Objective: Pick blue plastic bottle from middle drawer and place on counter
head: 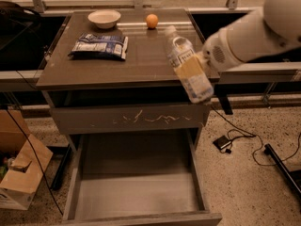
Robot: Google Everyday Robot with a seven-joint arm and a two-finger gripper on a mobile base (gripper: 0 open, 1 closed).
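Note:
My gripper (193, 69) is shut on the blue plastic bottle (182, 55), a clear bottle with a pale cap and a bluish-white label. It holds the bottle tilted, cap up and to the left, in the air over the right part of the counter (141, 55). A tan finger (189, 71) lies across the bottle's body. The white arm (244, 36) comes in from the right. A drawer (136, 178) stands pulled out below, its grey floor bare.
On the counter lie a blue-white snack bag (99, 45), a white bowl (104, 18) and an orange (151, 20). A scratched drawer front (127, 119) sits above the open drawer. Cardboard boxes (19, 173) stand at the left; cables (235, 135) lie on the floor at the right.

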